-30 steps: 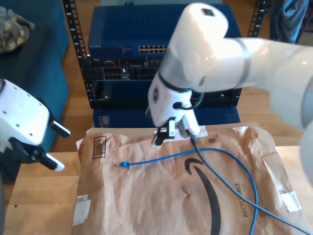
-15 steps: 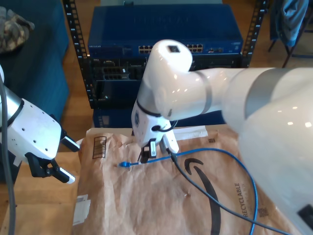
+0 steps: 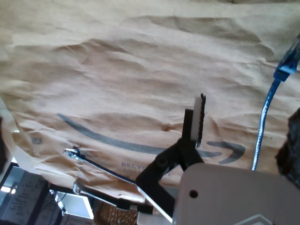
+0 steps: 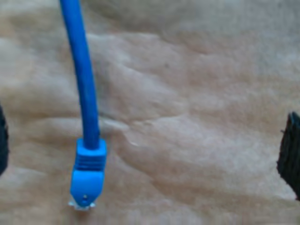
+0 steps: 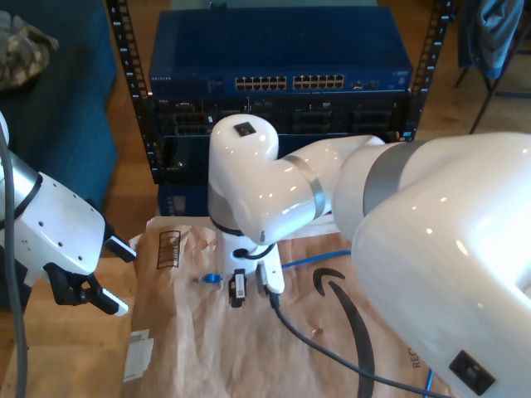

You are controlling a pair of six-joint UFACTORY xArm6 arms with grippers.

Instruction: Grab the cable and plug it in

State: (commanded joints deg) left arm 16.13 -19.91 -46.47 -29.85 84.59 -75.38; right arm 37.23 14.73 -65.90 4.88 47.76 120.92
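My second gripper (image 5: 251, 286) is hovering low over the brown paper (image 5: 182, 332), jaws spread wide, nothing between them. In the second wrist view the two dark pads (image 4: 290, 154) sit at opposite edges with the cable (image 4: 84, 93) lying in the gap, well off-centre, close to one pad and far from the other. Its plug (image 4: 87, 177) rests flat on the paper, and the cord runs straight away from it, so the long axis lies across the line between my pads. Good for a pinch, I'd say, once I shift sideways to centre it.

In the exterior view the plug (image 5: 212, 279) pokes out just to the left of my second gripper, with the cord passing behind the arm and reappearing at the exterior view's right. My second gripper is clearly the nearer one.

My first gripper (image 5: 90, 272) hangs off the paper's edge at the exterior view's left, well apart from the plug, fingers parted and empty; the first wrist view looks across the paper and catches the plug (image 3: 286, 63) far off.

The cable itself: bright blue, thin, smooth jacket, ribbed blue boot, a clear tip just showing. It looks light and limp, so it will likely slide if nudged. The rack (image 5: 282, 83) with its row of ports stands behind the paper, still a reach away.
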